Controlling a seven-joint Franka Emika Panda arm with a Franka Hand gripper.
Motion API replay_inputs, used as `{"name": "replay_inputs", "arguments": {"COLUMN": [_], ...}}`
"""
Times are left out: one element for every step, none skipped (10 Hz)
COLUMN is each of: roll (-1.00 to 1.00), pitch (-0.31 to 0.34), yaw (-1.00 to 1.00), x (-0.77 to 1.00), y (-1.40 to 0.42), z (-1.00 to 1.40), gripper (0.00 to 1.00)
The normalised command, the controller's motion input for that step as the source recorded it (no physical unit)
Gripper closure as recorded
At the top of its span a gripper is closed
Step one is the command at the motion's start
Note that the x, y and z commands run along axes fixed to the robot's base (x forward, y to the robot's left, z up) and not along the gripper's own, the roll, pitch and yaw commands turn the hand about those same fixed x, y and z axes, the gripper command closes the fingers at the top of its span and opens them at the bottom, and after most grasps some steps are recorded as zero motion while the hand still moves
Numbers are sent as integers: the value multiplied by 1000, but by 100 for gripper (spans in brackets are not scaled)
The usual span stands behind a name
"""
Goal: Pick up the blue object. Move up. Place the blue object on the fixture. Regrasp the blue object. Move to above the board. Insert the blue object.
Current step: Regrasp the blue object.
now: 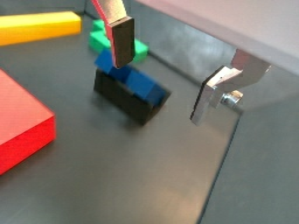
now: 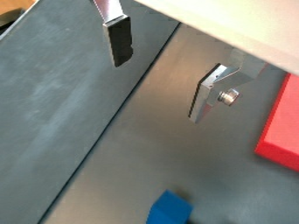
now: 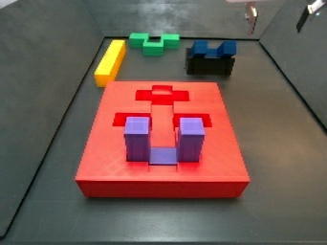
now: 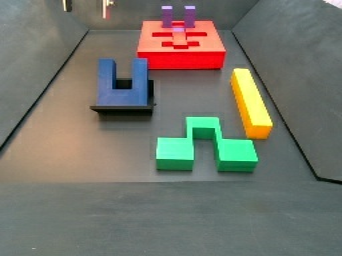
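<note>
The blue object (image 4: 120,80) is a dark blue U-shaped block resting on the black fixture (image 4: 130,109). It also shows in a side view (image 3: 211,47) and in both wrist views (image 1: 131,79) (image 2: 170,210). My gripper (image 3: 281,10) is open and empty, held high above the floor near the edge of both side views (image 4: 87,8). In a wrist view the gripper (image 1: 162,87) has its two fingers apart with nothing between them, and the blue object lies below. The red board (image 3: 115,144) lies flat with cross and square cutouts.
A lighter purple U-shaped block (image 3: 160,139) stands in the board. A green block (image 4: 203,148) and a yellow bar (image 4: 250,100) lie on the dark floor beside the fixture. Sloping grey walls (image 3: 52,86) bound the floor.
</note>
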Motion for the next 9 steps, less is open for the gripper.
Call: {"name": "replay_inputs", "arguments": {"roll": [889,789,654,534,520,546,549,391,51], "pitch": [0,0,0,0,0,0,51,117,437], "yaw": [554,654,729,774,794,763,517,37,-234], "x": [63,0,0,-14,-43,-51,0,0,197], "y": [49,46,117,166,160,171,297,109,414], "z": [197,0,-94,-211,-234,-203,-83,-166,-371], "gripper": [0,0,0,0,0,0,0,0,0]}}
